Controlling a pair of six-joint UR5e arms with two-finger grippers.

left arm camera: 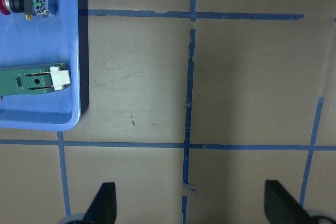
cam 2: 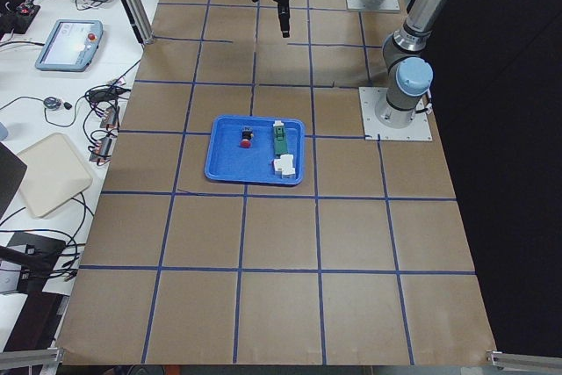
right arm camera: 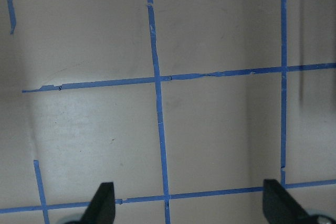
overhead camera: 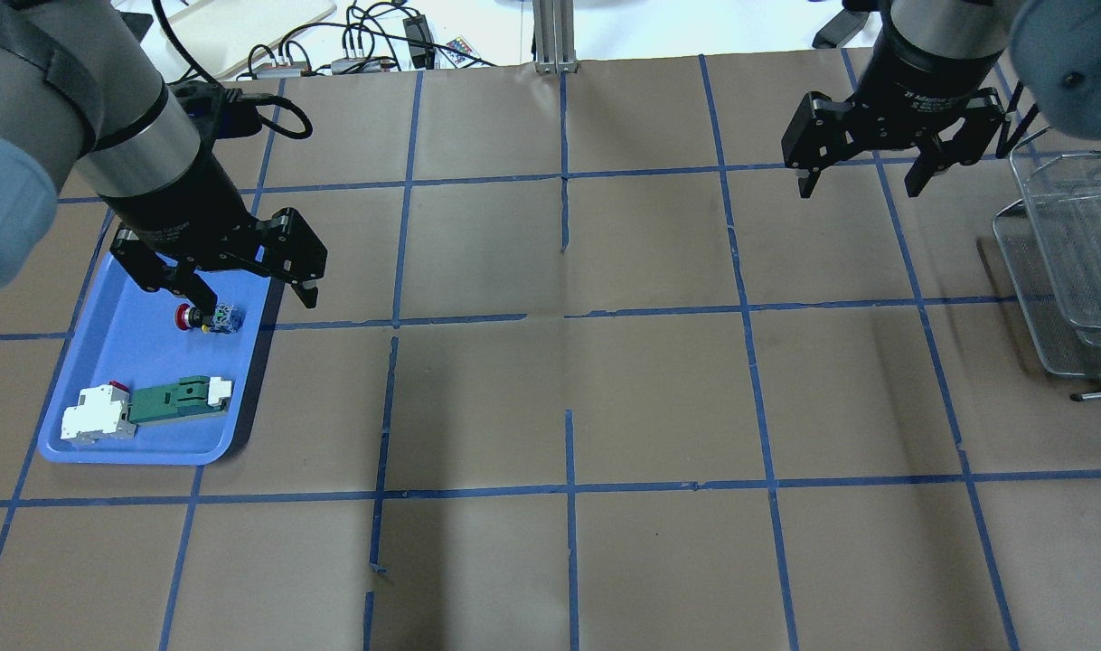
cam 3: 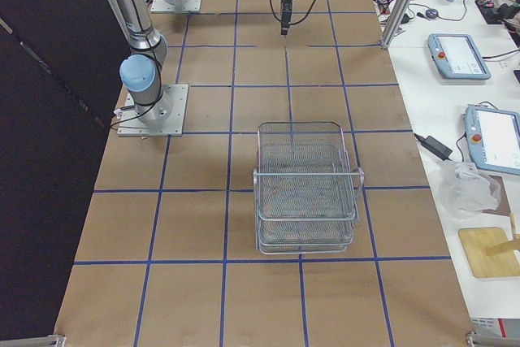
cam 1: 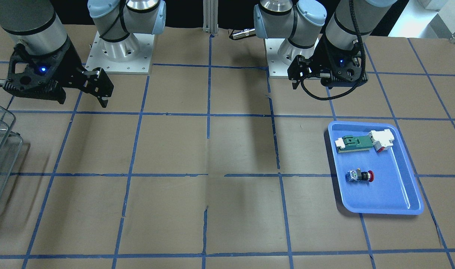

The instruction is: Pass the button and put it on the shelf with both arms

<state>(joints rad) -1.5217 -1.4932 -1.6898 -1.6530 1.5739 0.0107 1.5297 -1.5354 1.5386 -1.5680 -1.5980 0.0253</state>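
The button [cam 1: 360, 176] lies on its side in the blue tray [cam 1: 399, 186], red head towards the tray's middle. It also shows in the overhead view [overhead camera: 205, 317] and at the top left of the left wrist view [left arm camera: 26, 2]. My left gripper [overhead camera: 257, 300] hangs open and empty high above the tray's inner edge, with the button under one finger in the overhead view. My right gripper [overhead camera: 858, 190] is open and empty, above the table beside the wire shelf [overhead camera: 1066, 244]. The shelf [cam 3: 305, 184] is empty.
A green-and-white flat part [overhead camera: 175, 400] and a white block with a red tab [overhead camera: 98, 416] lie in the blue tray [overhead camera: 126, 362] next to the button. Cables and a pale board [overhead camera: 243, 32] lie beyond the table's far edge. Arm bases [cam 1: 119, 48] stand at the robot's side.
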